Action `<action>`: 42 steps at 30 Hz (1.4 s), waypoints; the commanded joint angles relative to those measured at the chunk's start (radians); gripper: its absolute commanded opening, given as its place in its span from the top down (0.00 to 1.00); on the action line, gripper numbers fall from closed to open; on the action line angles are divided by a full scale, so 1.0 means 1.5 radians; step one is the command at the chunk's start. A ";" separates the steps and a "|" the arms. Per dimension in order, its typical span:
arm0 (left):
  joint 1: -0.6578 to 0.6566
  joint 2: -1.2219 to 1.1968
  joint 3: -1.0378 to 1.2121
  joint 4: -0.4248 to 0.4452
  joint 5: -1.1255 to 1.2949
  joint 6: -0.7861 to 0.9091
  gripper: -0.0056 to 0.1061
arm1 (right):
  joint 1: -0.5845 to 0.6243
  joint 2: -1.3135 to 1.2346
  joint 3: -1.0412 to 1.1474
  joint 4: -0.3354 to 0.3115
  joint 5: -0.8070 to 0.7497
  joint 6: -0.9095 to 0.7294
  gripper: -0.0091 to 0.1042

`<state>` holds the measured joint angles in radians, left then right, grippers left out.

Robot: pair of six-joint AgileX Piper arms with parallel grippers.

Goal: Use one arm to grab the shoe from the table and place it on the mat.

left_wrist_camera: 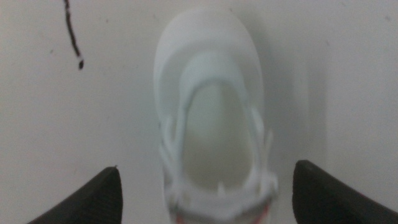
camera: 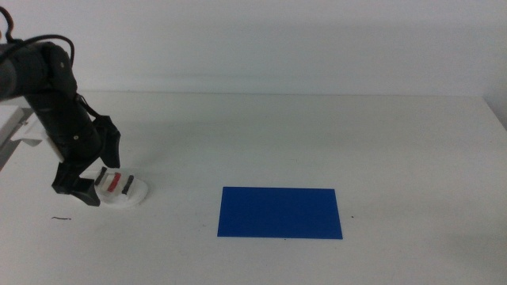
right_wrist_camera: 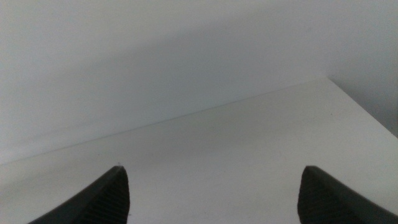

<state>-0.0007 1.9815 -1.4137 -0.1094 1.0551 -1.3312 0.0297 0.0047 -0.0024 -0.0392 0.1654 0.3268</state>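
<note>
The white sandal (camera: 125, 190) lies on the white table (camera: 317, 134) at the left, with dark and red straps showing. The black left arm (camera: 59, 103) comes in from the left and its gripper (camera: 89, 184) hangs just over the sandal's heel end. In the left wrist view the sandal (left_wrist_camera: 211, 118) sits between the two open jaws of the left gripper (left_wrist_camera: 205, 196), apart from both. The deep blue mat (camera: 280, 212) lies flat to the right of the sandal, nothing on it. The right gripper (right_wrist_camera: 211, 196) is open and holds nothing; the right arm is out of the middle view.
A short dark thread or mark (camera: 60, 218) lies on the table left of the sandal; it also shows in the left wrist view (left_wrist_camera: 73, 34). A white fixture (camera: 20, 131) sits on the left arm's wrist. The table's far edge meets a pale wall.
</note>
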 commanded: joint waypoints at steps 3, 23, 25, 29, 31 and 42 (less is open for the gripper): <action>0.007 0.023 -0.004 0.005 -0.026 -0.005 0.13 | 0.001 -0.003 0.002 -0.004 -0.006 -0.004 0.22; -0.051 -0.001 -0.038 -0.076 -0.033 0.004 0.97 | 0.001 -0.003 0.002 -0.004 -0.006 -0.004 0.22; -0.084 0.002 -0.067 -0.069 -0.006 -0.015 0.97 | 0.001 -0.003 0.002 -0.004 -0.006 -0.004 0.22; -0.173 0.020 -0.132 -0.037 0.032 -0.072 0.97 | 0.001 -0.003 0.002 -0.004 -0.006 -0.004 0.22; -0.218 0.035 -0.163 -0.037 0.049 -0.092 0.97 | 0.001 -0.003 0.002 -0.004 -0.006 -0.004 0.22; -0.399 0.109 -0.295 -0.009 0.111 -0.216 0.97 | 0.001 -0.003 0.002 -0.004 -0.006 -0.004 0.22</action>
<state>-0.5774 2.1477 -1.8380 -0.1490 1.2081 -1.6107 0.0297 0.0047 -0.0024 -0.0392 0.1654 0.3268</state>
